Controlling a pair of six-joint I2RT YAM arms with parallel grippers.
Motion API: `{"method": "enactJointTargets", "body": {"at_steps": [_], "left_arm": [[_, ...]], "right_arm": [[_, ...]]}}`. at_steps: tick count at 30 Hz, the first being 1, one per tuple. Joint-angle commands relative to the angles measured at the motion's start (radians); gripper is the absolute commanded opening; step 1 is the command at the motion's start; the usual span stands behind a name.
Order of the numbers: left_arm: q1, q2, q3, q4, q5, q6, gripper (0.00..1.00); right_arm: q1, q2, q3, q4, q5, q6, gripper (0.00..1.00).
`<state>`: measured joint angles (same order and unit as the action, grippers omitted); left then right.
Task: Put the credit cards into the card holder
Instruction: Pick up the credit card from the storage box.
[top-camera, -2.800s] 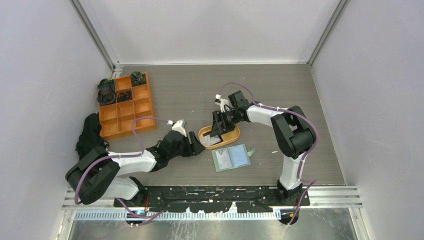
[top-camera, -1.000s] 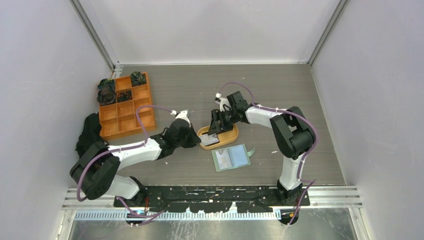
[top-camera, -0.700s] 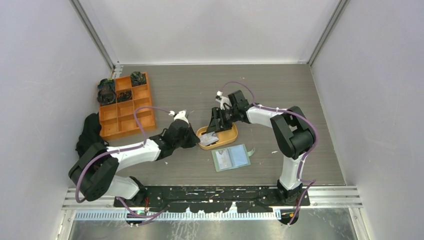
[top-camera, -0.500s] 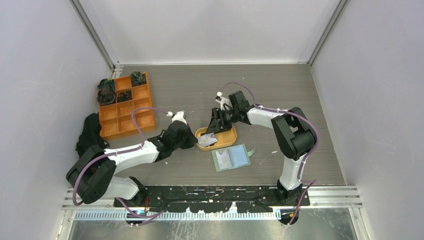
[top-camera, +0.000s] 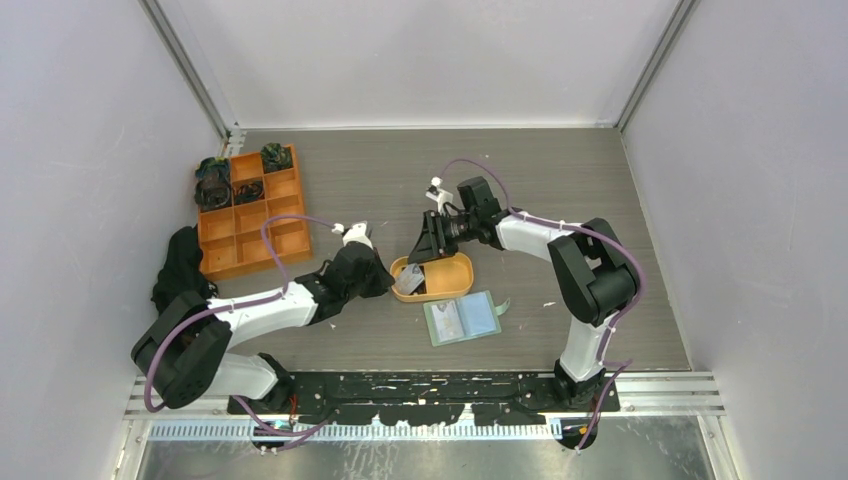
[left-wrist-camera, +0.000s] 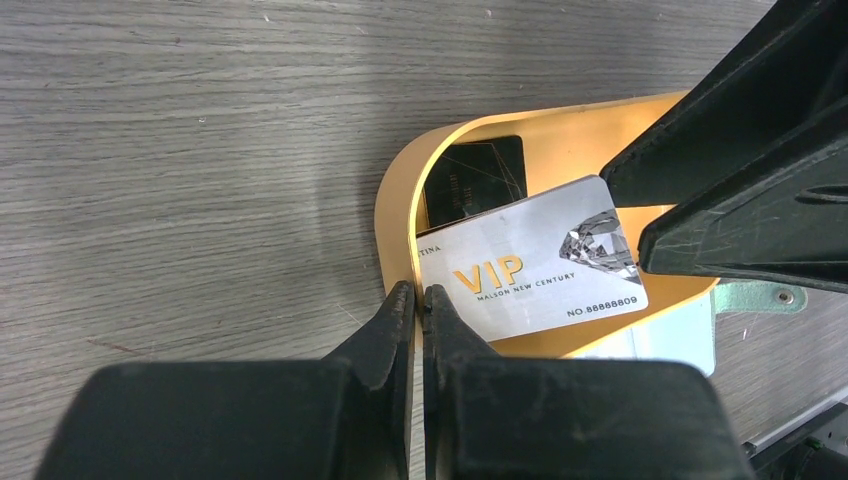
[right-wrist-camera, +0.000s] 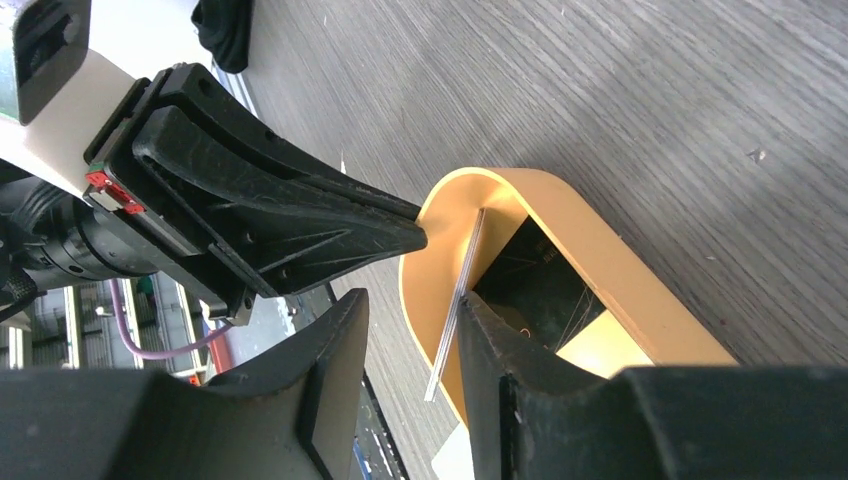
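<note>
An orange oval tray sits mid-table. A black credit card lies flat in it, and a silver VIP credit card stands tipped up on its long edge. My right gripper is open around the silver card, which leans on one finger, with a gap to the other. My left gripper is shut on the tray's left rim. The card holder, a sage-green wallet, lies open just in front of the tray.
An orange grid organiser with dark items in its far cells stands at the back left. A black cloth lies by the left wall. Grey walls close in the table on three sides.
The right gripper's jaws have narrowed, and the silver card has gone from lying flat to standing on edge. The tray has shifted slightly left, and the left gripper slightly toward the back.
</note>
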<state>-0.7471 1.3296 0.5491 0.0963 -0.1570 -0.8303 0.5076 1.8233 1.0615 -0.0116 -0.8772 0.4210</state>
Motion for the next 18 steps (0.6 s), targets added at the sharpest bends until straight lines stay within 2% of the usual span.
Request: {"method": "enactJointTargets", "body": {"at_steps": [1,13,18], "left_arm": [[-0.012,-0.012,0.023,0.080,-0.009,-0.007,0.00],[-0.011,-0.008,0.035,0.082,-0.019,-0.016,0.00],[-0.011,-0.007,0.038,0.079,-0.027,-0.024,0.00]], "right_arm": [[0.024,-0.013,0.023,-0.076,-0.015,-0.036,0.43],[0.043,0.031,0.031,-0.094,-0.018,-0.020,0.30],[0.053,0.037,0.051,-0.157,0.052,-0.058,0.30]]}}
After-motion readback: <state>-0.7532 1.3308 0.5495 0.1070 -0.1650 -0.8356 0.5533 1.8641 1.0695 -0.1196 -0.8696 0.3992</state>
